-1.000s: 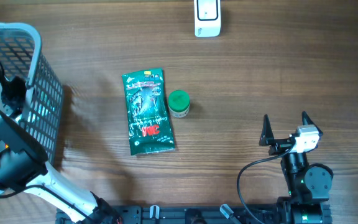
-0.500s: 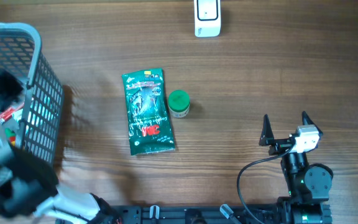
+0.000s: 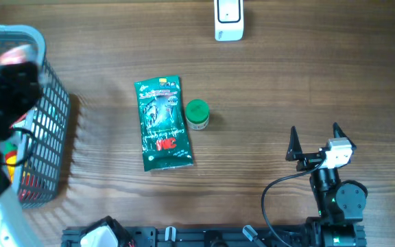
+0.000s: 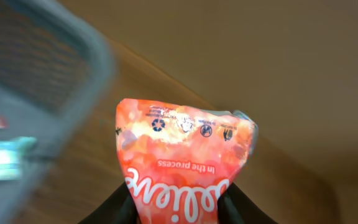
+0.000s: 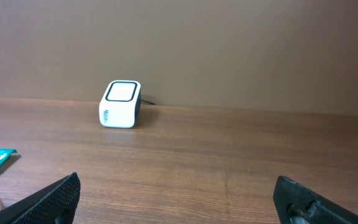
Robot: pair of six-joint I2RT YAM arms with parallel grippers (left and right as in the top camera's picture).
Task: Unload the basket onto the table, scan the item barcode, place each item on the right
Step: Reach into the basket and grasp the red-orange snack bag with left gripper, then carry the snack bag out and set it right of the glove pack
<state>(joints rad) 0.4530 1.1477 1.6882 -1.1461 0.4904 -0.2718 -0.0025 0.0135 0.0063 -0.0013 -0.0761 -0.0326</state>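
Orange-red glossy plastic packet (image 4: 182, 162) hangs clamped in the left pincer (image 4: 176, 209) above the grey mesh basket (image 3: 46, 103). Best carry it level to the white boxy scanner (image 3: 228, 19), barcode towards its window. The right pincer (image 3: 315, 130) gapes, empty.

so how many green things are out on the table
2. The green packet lies left of centre; the green-lidded jar stands just right of it. The basket at the left edge may hide more.
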